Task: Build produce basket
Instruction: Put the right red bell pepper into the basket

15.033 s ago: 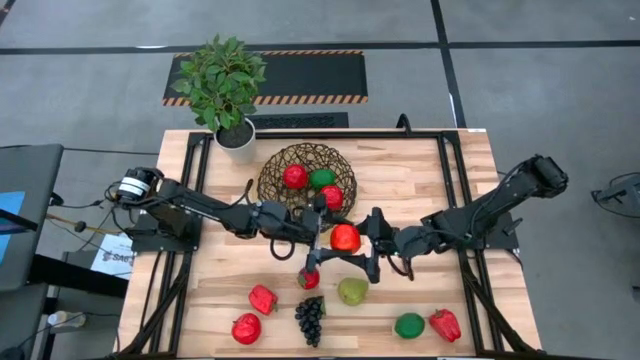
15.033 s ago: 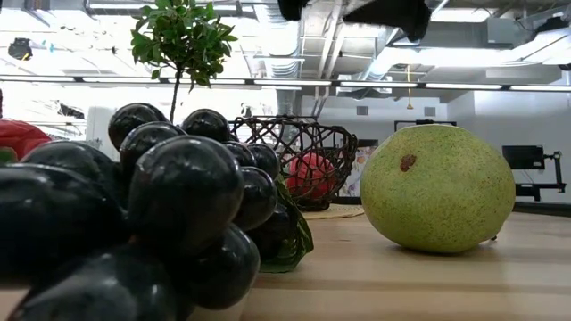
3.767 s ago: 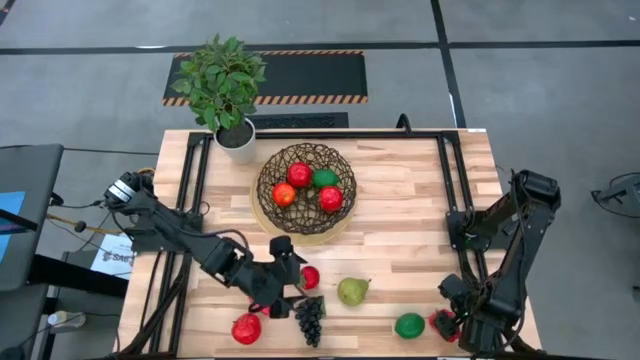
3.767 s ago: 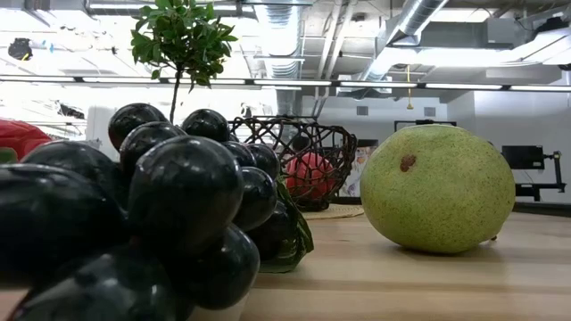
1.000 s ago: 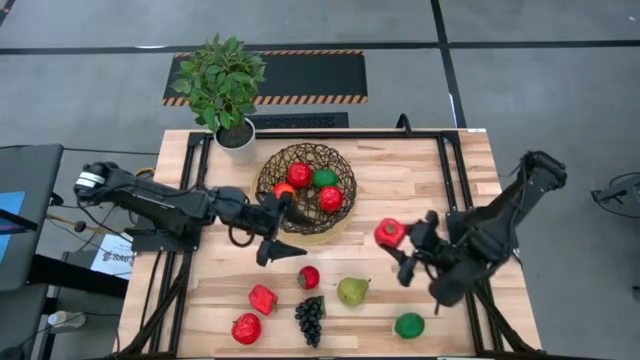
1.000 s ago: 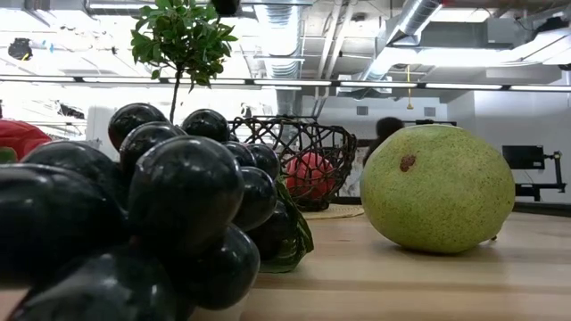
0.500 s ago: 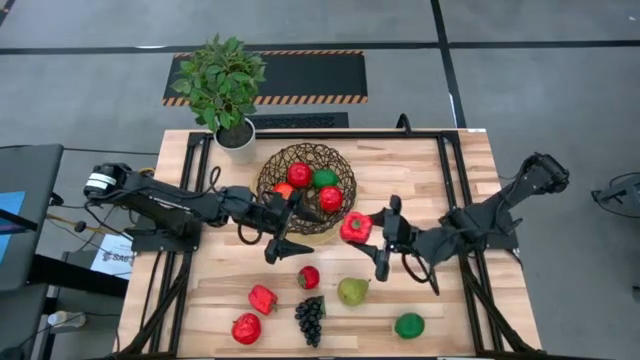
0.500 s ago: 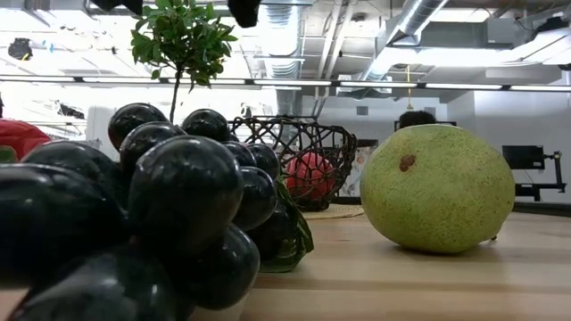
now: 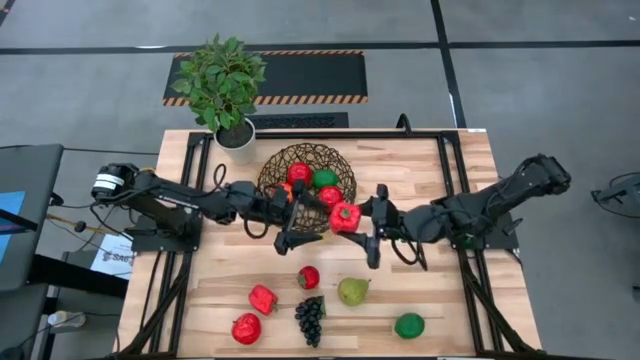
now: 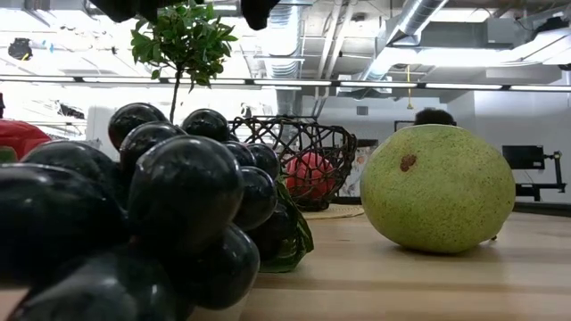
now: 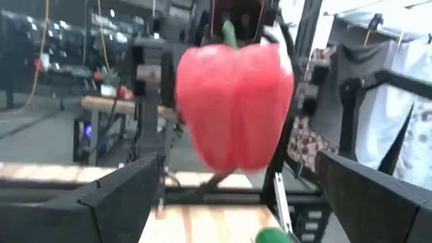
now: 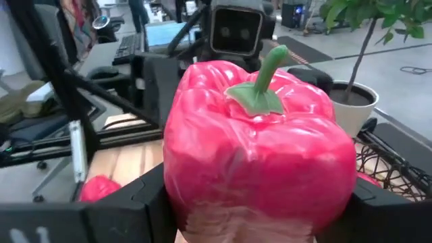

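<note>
The woven basket sits at the table's far middle with red, green and orange produce in it. My right gripper is shut on a red bell pepper just off the basket's near-right rim. My left gripper stands open right beside the pepper, facing it from the left; in the left wrist view the pepper fills the gap beyond the fingers, touching neither. Loose on the near table lie a pear, grapes, a green piece and red pieces. My right gripper pinches the pepper's lower body by its two opposite sides between the two fingers. The fingers come in about level from the table's right. The pepper sits upright with its green stem up, lifted clear of the table.
A potted plant stands at the far left corner, beside the basket. Black frame rails run along the table's left and right sides. In the low view the grapes and pear stand close in front of the basket.
My right gripper has carried the pepper up and toward the table's left, from the right middle to the basket's near-right rim, turning its wrist as it went. My left gripper, open all along, has shifted right toward the pepper.
</note>
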Robot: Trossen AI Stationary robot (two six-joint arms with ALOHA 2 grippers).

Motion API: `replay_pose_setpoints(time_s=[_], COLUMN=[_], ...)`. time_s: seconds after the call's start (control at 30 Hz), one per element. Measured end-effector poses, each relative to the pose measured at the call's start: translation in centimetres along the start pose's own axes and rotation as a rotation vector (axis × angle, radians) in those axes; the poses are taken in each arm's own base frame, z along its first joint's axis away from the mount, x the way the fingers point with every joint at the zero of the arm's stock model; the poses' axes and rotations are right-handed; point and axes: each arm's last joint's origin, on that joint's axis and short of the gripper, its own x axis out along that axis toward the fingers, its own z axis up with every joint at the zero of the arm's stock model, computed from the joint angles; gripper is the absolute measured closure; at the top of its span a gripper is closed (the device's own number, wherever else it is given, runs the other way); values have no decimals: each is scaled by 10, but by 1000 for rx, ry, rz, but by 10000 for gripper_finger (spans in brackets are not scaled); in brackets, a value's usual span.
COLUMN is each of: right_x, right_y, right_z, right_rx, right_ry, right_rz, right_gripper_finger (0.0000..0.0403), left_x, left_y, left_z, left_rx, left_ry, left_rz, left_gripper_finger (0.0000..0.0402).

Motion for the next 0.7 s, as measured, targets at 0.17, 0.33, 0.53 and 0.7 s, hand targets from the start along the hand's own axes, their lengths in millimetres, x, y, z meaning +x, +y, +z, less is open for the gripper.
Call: replay_pose_setpoints(time_s=[0.17,0.33,0.53,0.7], right_x=[16,27,31,33], right_y=[-1,-1,-4,-6], right_z=[-5,-10,-7,-6], right_rx=[-20,-36,-40,-33], right_ry=[8,2,-12,-14], right_rz=[2,12,51,72], right_gripper_finger=[138,138,138,138], left_x=[1,1,1,1], left_y=[1,1,0,0], left_z=[4,1,2,3], left_rx=[5,-4,-3,-15], left_ry=[-6,22,5,3], left_rz=[-16,-14,-20,-24], left_gripper_finger=[21,21,21,21])
